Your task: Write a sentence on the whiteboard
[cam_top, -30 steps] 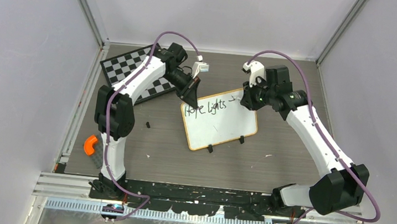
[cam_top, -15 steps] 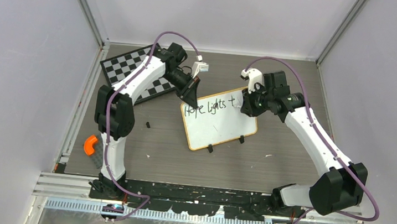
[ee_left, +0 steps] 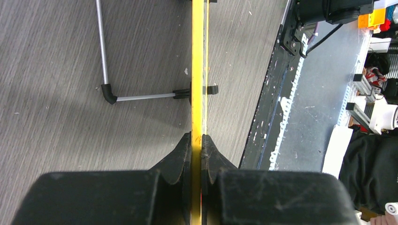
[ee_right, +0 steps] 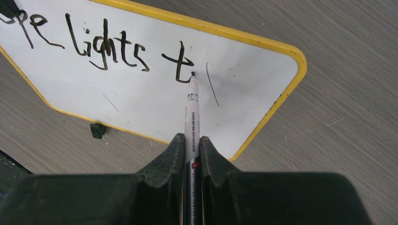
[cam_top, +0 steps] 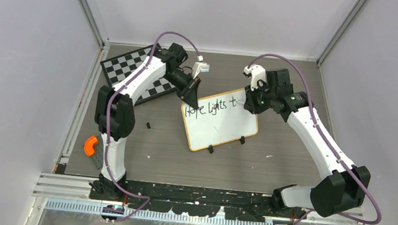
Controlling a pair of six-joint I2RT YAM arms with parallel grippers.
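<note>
Whiteboard sits on the table, just right of the chessboard, and reads "Hope lights t". We see the left gripper clamped on its yellow rim — the board edge-on between the fingers. The right gripper pinches a marker (white barrel, black tip), its tip at the board beside the "t" — whether touching, we cannot tell.

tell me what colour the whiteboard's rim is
Yellow. The whiteboard rim shows best in the right wrist view; from the top camera it looks more orange-tan.
</note>
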